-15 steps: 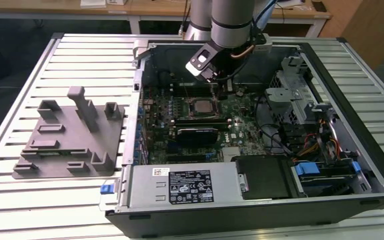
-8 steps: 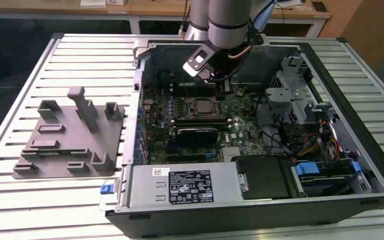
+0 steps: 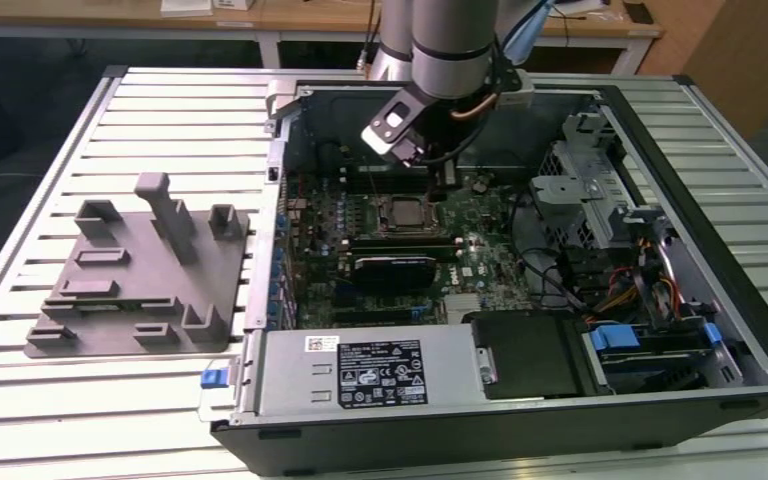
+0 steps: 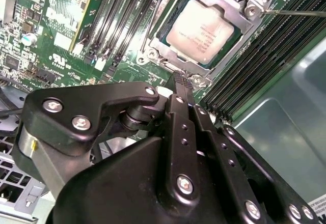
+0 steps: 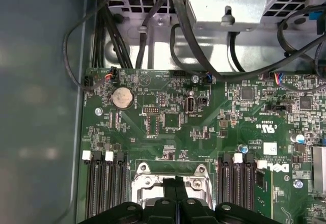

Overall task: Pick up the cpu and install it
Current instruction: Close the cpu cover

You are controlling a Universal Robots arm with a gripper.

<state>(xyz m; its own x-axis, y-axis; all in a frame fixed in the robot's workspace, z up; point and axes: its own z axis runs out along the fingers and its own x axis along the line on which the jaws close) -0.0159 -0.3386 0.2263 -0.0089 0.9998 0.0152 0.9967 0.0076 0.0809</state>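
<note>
Exterior view: cpu (image 3: 402, 212) seated in the motherboard socket (image 3: 402, 197), gripper (image 3: 446, 182) clenched close by.
At the exterior view's left, a grey holder tray (image 3: 144, 275) lies on the slatted table (image 3: 37, 400). In the middle, inside the open computer case (image 3: 518, 440), the cpu lies flat in its socket. Just above it hangs the gripper, its fingers (image 4: 178, 112) pressed together and empty.
</note>
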